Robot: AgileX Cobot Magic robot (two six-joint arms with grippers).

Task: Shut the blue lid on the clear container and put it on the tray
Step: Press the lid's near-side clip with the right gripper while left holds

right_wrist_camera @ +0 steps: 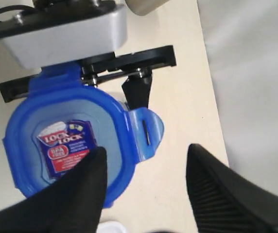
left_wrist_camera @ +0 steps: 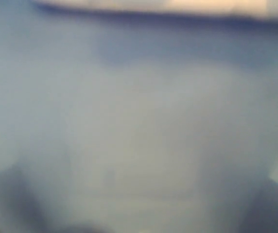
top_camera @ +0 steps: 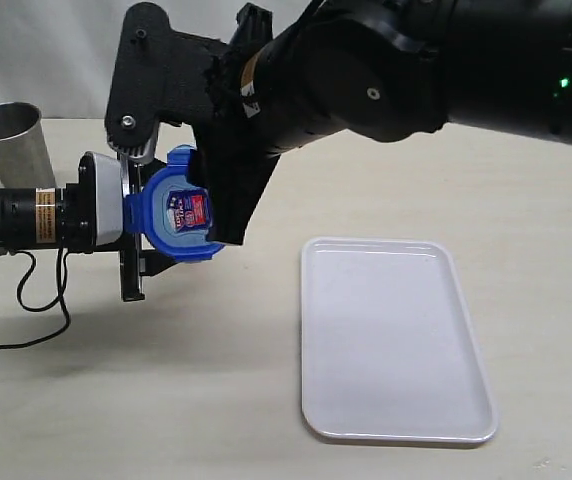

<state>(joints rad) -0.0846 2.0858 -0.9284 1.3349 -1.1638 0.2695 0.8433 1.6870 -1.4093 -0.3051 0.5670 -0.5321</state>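
The blue lid (top_camera: 178, 213) with its red-blue sticker (right_wrist_camera: 66, 145) sits on the mouth of the clear container, held off the table and tipped on its side. The container's body is hidden behind the lid and by the arms. My left gripper (top_camera: 144, 252) grips it from the left, one finger (right_wrist_camera: 137, 90) showing beside the lid. One lid flap (right_wrist_camera: 147, 131) sticks outward. My right gripper (right_wrist_camera: 146, 151) is open, one finger over the lid's face and the other clear of it. The left wrist view is a pale blue-grey blur. The white tray (top_camera: 396, 340) lies to the right.
A steel cup (top_camera: 11, 140) stands at the far left behind the left arm. A black cable (top_camera: 41, 300) loops on the table under that arm. The right arm's bulky black body (top_camera: 386, 70) spans the top of the view.
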